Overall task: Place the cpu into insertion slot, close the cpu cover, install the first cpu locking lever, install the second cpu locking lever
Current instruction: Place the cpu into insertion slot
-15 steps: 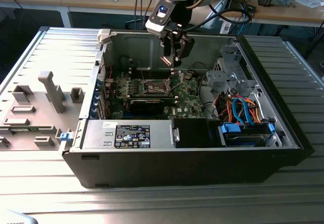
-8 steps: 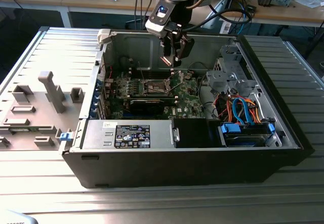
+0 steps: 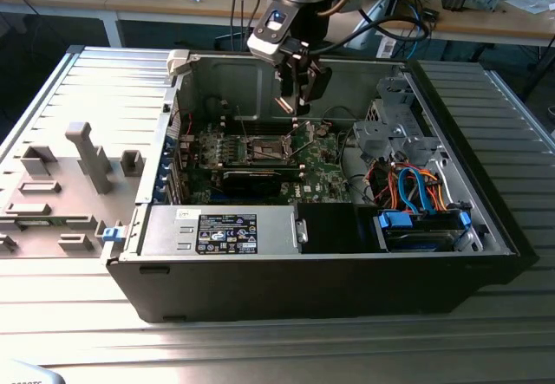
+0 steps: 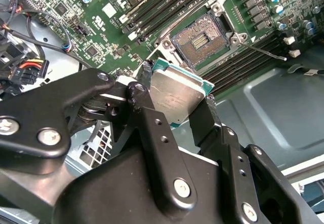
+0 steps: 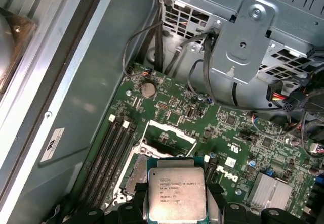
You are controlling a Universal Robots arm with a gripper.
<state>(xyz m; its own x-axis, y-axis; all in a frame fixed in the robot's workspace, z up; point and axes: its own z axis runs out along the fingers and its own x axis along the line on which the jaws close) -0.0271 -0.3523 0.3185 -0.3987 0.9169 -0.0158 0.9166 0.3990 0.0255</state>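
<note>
Gripper (image 3: pixel 293 103) hangs inside the open case (image 3: pixel 347 254), over the middle of the board (image 3: pixel 321 163). Fingers (image 4: pixel 147 90) clamped on the cpu (image 5: pixel 176 193), one on each of two opposite edges, metal top facing the first wrist camera.

Cpu is in the air, above the board and apart from it. In the second wrist view it sits just short of the slot (image 4: pixel 202 37), not yet over it.

Slot lies bare: dark contact field showing, metal rim around it. Silver frame next to it in the first wrist view, probably the cover (image 5: pixel 169 133), looks swung back out of the way. One thin wire lever (image 4: pixel 266 50) sticks out to the side, unlatched.

Step in hand, as I judge it: carrying the cpu to the slot. Nothing seated, nothing closed.

Doing it well:
- Square the chip to the rim before any descent; the edges look clearly out of parallel still, and the corners need to match.
- Check that the chip's key marks agree with the socket. Too small to tell here.
- Keep the chip level and come down straight. No sliding across the contacts; they would likely bend.
- Mind the fingertips against the rim and the open frame.
- Let go only once the chip rests flat, without pressing.
</note>
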